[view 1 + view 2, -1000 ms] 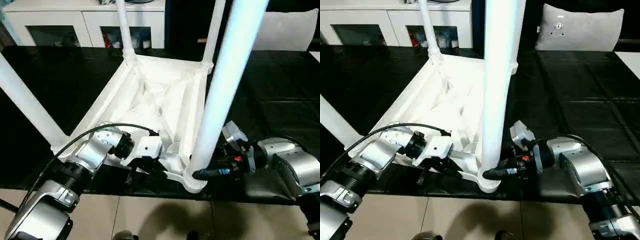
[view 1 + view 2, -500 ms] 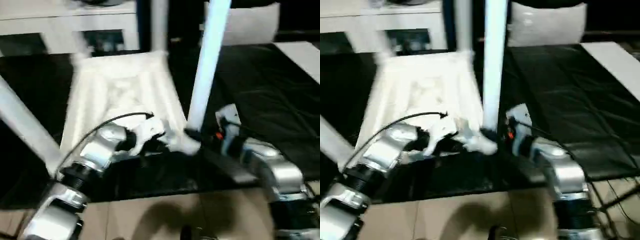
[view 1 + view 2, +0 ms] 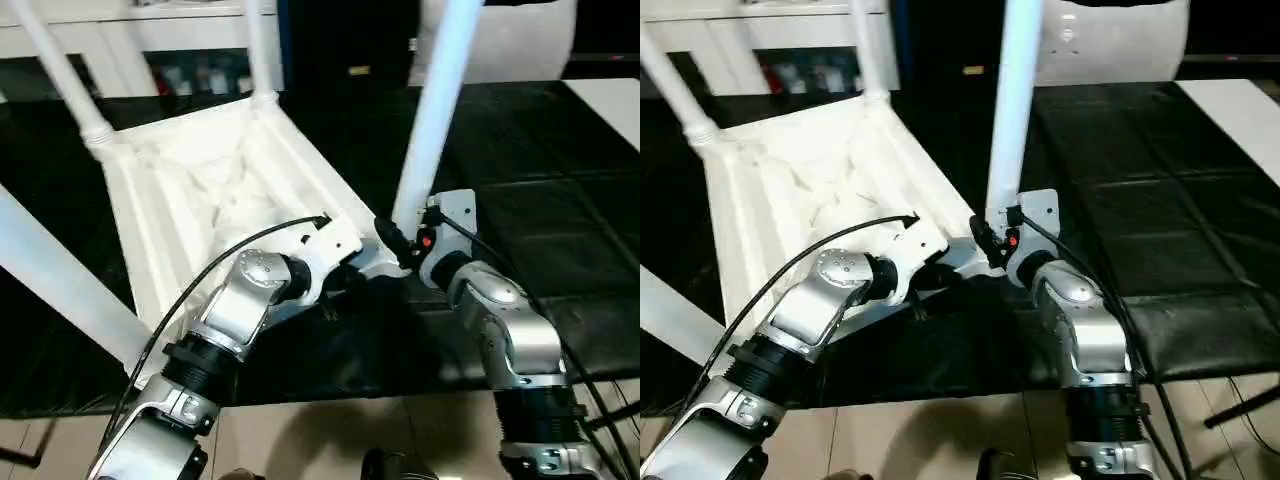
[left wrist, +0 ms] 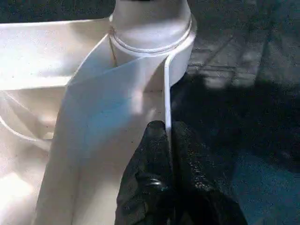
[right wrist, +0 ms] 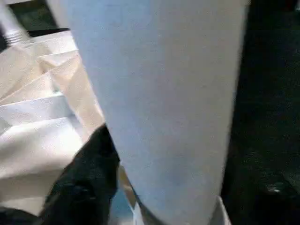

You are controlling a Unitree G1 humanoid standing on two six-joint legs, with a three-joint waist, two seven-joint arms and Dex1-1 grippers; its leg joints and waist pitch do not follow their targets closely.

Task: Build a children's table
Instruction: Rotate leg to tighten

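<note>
So the children's table (image 3: pixel 215 190) is lying upside down on the black-covered work surface (image 3: pixel 560 170), ribbed underside facing up, all four legs sticking up out of the corner sockets. The right-hand near corner is where everything's happening: the leg there (image 3: pixel 432 120) is rising almost straight up, long axis vertical with a slight lean, and both grippers are crowding its socket. The left gripper (image 4: pixel 167 140) is pinching the thin rim of the tabletop just beside that socket, fingers closed tight on the edge. The right gripper (image 3: pixel 398 240) is sitting right at the base of the leg from the other side; one black finger (image 5: pixel 89 173) is touching the leg, but I honestly can't tell if it's actually gripping or just standing open around it. The right arm looks nearer the leg, so I'd guess any pushing or twisting of it down into the socket falls to that one, while the left is steadying the top. Room-wise, this corner is sitting well back from the front edge of the work surface, so some slack toward the robot, and plenty of open black surface off to the right.
</note>
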